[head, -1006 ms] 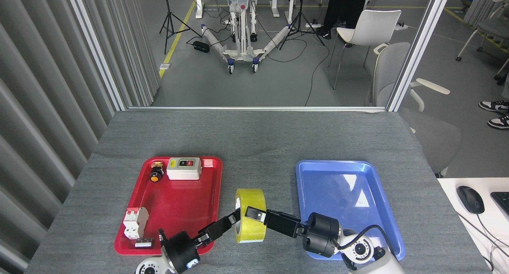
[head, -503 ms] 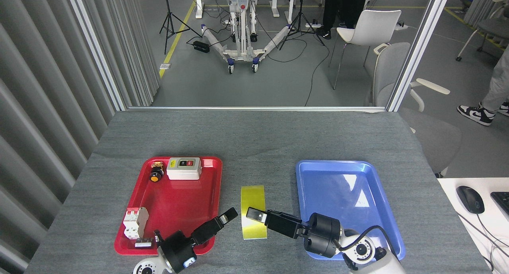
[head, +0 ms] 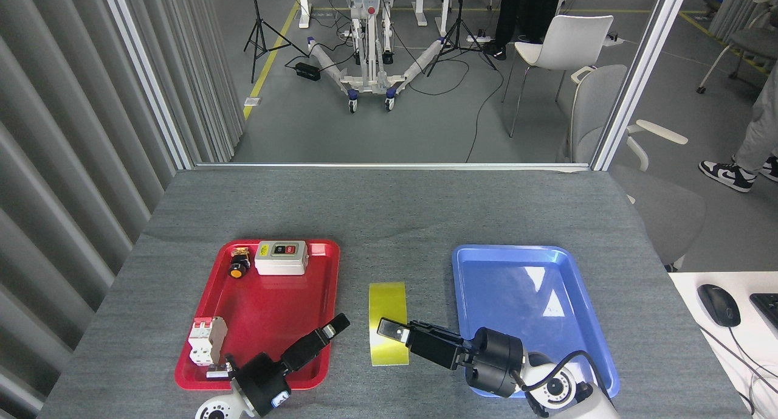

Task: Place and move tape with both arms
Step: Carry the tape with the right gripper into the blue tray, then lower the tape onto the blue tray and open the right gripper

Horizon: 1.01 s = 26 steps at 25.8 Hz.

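Note:
The tape [head: 387,303] stands on its edge over the grey table between the two trays, seen edge-on as a yellow band. My right gripper [head: 390,330] comes in from the lower right and is shut on the tape's near rim, one finger [head: 395,331] lying across the yellow face. My left gripper [head: 335,325] is off to the left of the tape, clear of it, over the right rim of the red tray [head: 206,379]. It holds nothing and looks open.
The red tray carries a grey switch box [head: 281,257], a yellow push button [head: 237,266] and a white circuit breaker [head: 206,340]. A blue tray [head: 486,273] lies to the right of the tape. A side desk with a mouse [head: 718,304] stands far right.
My left gripper has let go of the tape and drawn back left and down. The tape has turned edge-on to me, held by the right gripper alone. A person came further into view at the far right.

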Each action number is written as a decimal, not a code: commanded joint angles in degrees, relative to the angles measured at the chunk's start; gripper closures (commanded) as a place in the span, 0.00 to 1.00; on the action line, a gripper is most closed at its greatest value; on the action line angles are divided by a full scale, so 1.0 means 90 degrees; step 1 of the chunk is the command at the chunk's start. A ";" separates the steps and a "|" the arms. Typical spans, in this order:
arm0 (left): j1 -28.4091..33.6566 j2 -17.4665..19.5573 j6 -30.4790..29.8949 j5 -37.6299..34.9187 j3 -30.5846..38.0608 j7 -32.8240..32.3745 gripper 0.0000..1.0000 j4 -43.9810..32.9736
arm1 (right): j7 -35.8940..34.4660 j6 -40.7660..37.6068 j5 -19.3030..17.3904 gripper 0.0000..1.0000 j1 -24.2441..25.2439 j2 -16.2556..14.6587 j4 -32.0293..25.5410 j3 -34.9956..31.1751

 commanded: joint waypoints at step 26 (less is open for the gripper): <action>0.0213 0.0223 0.3247 -0.6135 0.0203 0.5295 0.00 -0.1367 | 0.0214 0.4499 0.5205 0.82 -0.2037 -0.1253 0.2169 -0.0173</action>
